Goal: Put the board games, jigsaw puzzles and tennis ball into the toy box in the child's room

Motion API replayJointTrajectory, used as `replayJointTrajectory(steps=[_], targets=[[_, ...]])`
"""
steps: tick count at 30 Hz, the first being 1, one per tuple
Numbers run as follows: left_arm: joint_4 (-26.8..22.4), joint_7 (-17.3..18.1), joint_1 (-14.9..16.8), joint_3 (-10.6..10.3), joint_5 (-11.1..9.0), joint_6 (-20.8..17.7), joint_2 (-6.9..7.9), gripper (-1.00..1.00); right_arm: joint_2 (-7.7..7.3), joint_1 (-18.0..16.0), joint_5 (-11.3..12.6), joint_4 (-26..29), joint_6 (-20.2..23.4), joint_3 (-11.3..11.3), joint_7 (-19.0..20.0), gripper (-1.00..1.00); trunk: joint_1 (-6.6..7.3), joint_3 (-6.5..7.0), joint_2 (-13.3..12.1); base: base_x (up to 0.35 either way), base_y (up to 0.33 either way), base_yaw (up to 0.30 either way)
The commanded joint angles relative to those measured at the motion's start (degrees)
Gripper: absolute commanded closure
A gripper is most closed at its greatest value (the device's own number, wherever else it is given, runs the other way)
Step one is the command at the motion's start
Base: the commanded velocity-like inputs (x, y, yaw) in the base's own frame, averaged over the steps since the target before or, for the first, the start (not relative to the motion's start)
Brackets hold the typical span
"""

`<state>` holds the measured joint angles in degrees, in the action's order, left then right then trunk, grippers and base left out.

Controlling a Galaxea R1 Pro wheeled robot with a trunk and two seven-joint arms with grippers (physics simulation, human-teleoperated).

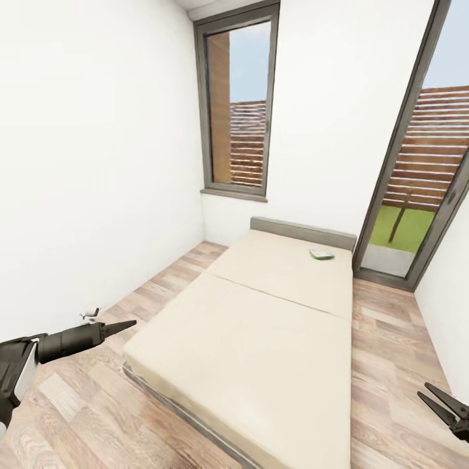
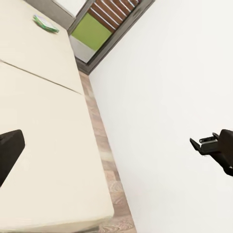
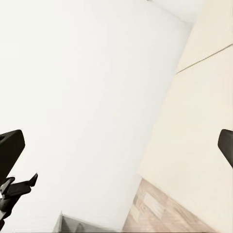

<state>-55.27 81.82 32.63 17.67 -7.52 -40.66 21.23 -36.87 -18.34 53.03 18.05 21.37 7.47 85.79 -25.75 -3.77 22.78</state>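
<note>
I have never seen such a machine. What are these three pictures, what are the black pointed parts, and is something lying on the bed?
These are simulator renders from a wheeled robot with two arms. The large picture is taken from its head, looking down into a room. The other two come from cameras on each wrist, looking along the fingers. The black parts are its grasping tools: the left pincer appears at the lower left, with its fingers together as far as can be seen, and the right pincer at the lower right, open. Both hold nothing. The large cream-beige flat mattress stands on a wood plank floor. One small flat green-and-white item lies near its far end; its print is too small to read.
</note>
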Motion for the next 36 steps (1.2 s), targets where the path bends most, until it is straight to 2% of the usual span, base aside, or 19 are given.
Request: replayJointTrajectory(steps=[1,13,17,21,26,30,36], targets=[[0.0,0.2,0.1,0.0,0.0,-0.6,0.0,-1.0,0.01,0.0,0.2,0.0,0.6,-0.1,0.1,-1.0,-0.04,-0.18,0.1,0.0,-0.125,0.243],[0.0,0.2,0.1,0.0,-0.1,-0.6,-0.49,-1.0,2.68,-0.4,0.0,1.1,0.6,-0.3,-3.0,-1.0,-0.04,-0.77,0.1,0.0,-0.22,0.243],[0.0,0.2,0.1,0.0,-0.1,-0.6,-0.84,-1.0,3.9,-0.7,-0.1,2.5,0.7,-1.1,-6.3,-1.0,-0.04,-0.96,0.1,0.0,-0.083,0.244],[-0.2,0.5,0.1,0.0,-0.3,-0.6,-0.97,-1.0,4.68,-0.7,-0.1,7.4,1.0,-2.2,-10.2,-1.0,-0.04,-1.16,0.1,0.0,-0.026,0.244],[-0.4,0.8,0.1,0.0,-0.4,-0.8,-1.51,-1.0,4.81,-0.5,0.0,10.6,1.3,-3.1,-12.0,-1.0,-0.04,-1.4,0.1,0.0,-0.008,0.244],[-1.2,1.1,0.1,0.0,-0.4,-1.3,-2.42,-1.0,4.56,-0.4,0.0,11.5,1.7,-3.2,-12.5,-1.0,-0.04,-1.6,0.1,-0.004,-0.053,0.244],[-1.1,1.1,-0.3,-0.1,-0.4,-1.1,-2.74,-1.0,4.43,-0.2,0.0,11.8,2.0,-3.4,-12.7,-1.0,-0.04,-1.89,0.1,-0.063,-0.216,0.244]])
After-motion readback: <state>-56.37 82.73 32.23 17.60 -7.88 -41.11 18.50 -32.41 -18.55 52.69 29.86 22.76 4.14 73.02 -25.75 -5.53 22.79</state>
